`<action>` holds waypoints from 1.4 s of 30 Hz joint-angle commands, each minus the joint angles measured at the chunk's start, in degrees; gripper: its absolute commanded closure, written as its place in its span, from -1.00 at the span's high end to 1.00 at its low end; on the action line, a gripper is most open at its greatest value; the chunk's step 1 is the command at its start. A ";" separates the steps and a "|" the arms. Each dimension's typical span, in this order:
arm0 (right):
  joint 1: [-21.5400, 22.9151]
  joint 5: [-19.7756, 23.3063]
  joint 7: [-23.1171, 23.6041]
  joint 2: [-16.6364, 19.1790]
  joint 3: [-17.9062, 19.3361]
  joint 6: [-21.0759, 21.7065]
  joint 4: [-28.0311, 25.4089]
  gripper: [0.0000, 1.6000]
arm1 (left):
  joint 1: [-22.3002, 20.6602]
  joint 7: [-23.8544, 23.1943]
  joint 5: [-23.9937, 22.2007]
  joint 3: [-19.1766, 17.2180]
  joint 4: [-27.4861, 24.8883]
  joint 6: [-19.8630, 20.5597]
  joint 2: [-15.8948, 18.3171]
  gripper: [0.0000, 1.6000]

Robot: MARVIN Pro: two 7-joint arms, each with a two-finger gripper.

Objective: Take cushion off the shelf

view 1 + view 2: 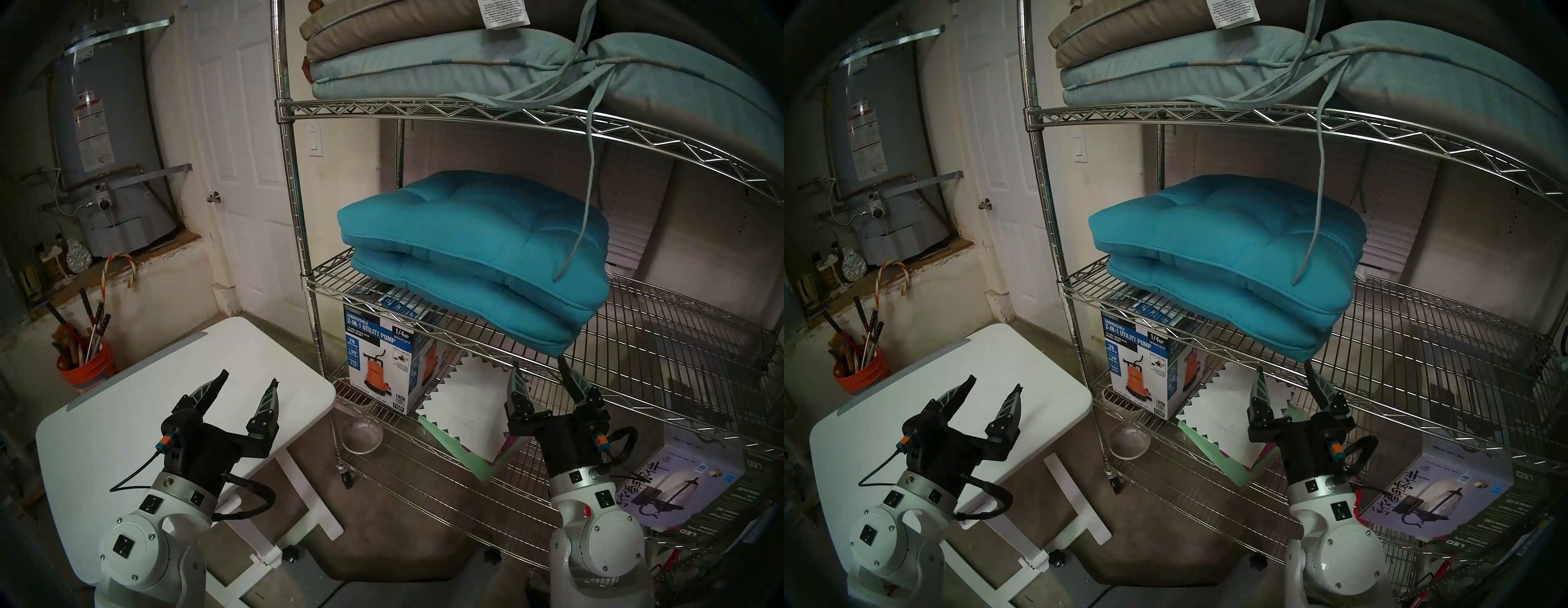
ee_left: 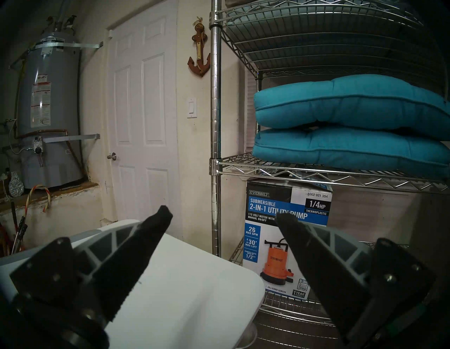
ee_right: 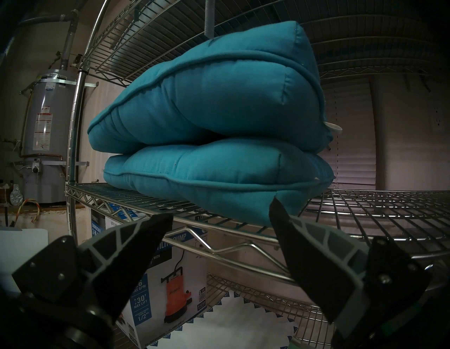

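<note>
Where chrome shelf holds them, two plump teal cushions, stacked, piped edges

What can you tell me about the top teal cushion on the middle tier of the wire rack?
The top teal cushion is a plump, tufted fabric pad with piped seams. It lies flat, slightly askew, on a matching cushion on the shelf. A pale tie cord hanging from the tier above drapes over it. Neither gripper touches it.
</note>
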 commanded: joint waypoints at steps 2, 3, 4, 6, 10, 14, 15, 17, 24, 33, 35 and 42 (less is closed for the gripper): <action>0.62 -6.21 -1.03 2.83 4.14 -2.90 -1.74 1.00 | -0.04 0.06 -0.06 -0.12 -0.99 -0.14 -0.05 1.00; 0.43 -6.93 -0.92 3.17 4.70 -3.13 -2.30 1.00 | -0.05 0.06 -0.06 -0.12 -0.98 -0.14 -0.05 1.00; 0.18 -8.60 -0.92 3.78 5.36 -3.57 -2.85 1.00 | -0.06 0.05 -0.06 -0.11 -0.96 -0.15 -0.04 1.00; -0.40 -10.13 -0.87 4.25 6.56 -4.15 -4.21 1.00 | -0.06 0.06 -0.07 -0.11 -0.96 -0.15 -0.03 1.00; -1.83 -15.08 -1.21 5.98 9.38 -7.23 -7.55 1.00 | -0.06 0.07 -0.08 -0.11 -0.96 -0.16 -0.01 1.00; -1.93 -16.04 -1.12 6.69 10.05 -7.80 -8.60 1.00 | -0.08 0.06 -0.08 -0.10 -0.92 -0.18 0.01 1.00; -1.93 -16.04 -1.12 6.69 10.05 -7.80 -8.60 1.00 | -0.08 0.06 -0.08 -0.10 -0.92 -0.18 0.01 1.00; -1.93 -16.04 -1.12 6.69 10.05 -7.80 -8.60 1.00 | -0.08 0.06 -0.08 -0.10 -0.92 -0.18 0.01 1.00; -1.43 -19.70 -1.33 7.42 11.98 -8.72 -11.37 1.00 | -0.06 0.08 -0.09 -0.10 -0.95 -0.17 0.01 1.00; -0.75 -27.46 -1.03 9.33 11.46 -11.30 -12.88 1.00 | -0.02 0.10 -0.09 -0.10 -0.99 -0.15 0.01 1.00; -0.30 -28.39 -1.31 9.15 10.90 -11.40 -12.67 1.00 | -0.01 0.11 -0.09 -0.10 -1.01 -0.14 0.01 1.00; 3.54 -31.83 -1.21 10.73 11.14 -10.95 -11.35 1.00 | -0.01 0.13 -0.10 -0.10 -1.01 -0.14 0.02 1.00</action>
